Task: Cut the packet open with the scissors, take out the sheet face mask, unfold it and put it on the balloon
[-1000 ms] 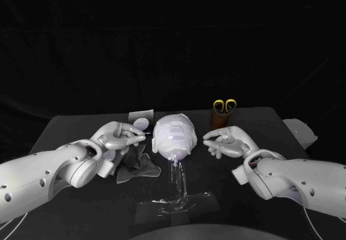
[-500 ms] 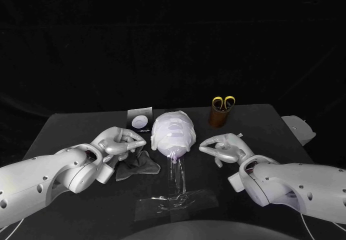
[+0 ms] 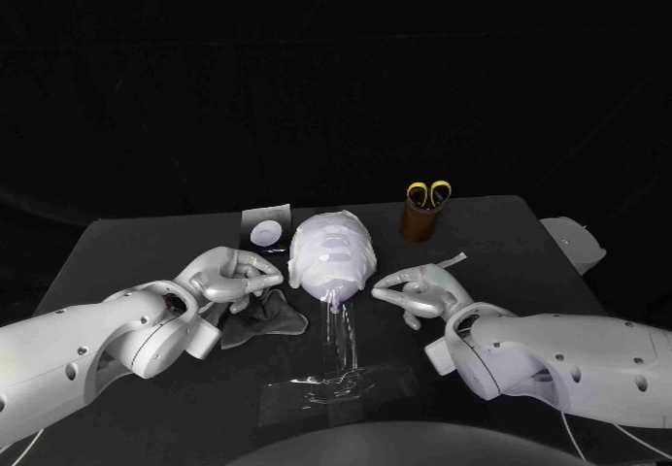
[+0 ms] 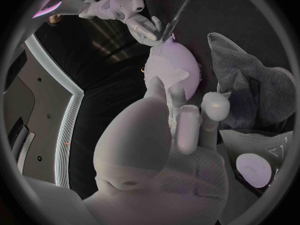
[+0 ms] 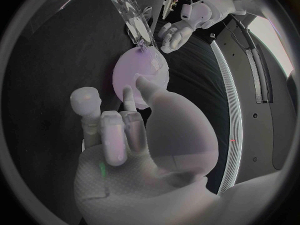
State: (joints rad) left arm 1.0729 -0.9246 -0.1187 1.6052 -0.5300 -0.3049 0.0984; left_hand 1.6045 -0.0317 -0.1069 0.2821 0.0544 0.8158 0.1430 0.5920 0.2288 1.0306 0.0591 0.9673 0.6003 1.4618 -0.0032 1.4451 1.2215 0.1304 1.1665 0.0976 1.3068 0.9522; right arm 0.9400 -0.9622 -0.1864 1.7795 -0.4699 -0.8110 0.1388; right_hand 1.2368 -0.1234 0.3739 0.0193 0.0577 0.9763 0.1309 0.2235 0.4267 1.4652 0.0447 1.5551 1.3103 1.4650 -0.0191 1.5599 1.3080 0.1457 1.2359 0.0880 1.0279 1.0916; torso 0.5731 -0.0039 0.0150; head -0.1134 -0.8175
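The pale balloon (image 3: 333, 254) lies on the table with the white sheet mask (image 3: 330, 248) draped over it. My left hand (image 3: 231, 275) is at the balloon's left side, its thumb and a finger reaching the mask's edge (image 4: 167, 71). My right hand (image 3: 414, 286) is at the lower right side, thumb and a finger close together at the mask's rim (image 5: 139, 77). Whether either hand pinches the mask is unclear. The cut packet (image 3: 266, 228) lies behind the left hand. The yellow-handled scissors (image 3: 428, 192) stand in a brown cup (image 3: 420, 223).
A dark crumpled cloth (image 3: 266, 320) lies by my left forearm. The clear tape from the balloon's knot is stuck down near the front edge. A white object (image 3: 574, 241) sits at the table's right edge.
Both hands have drawn back toward me along the balloon's sides. The right hand has closed in on the balloon's lower right edge.
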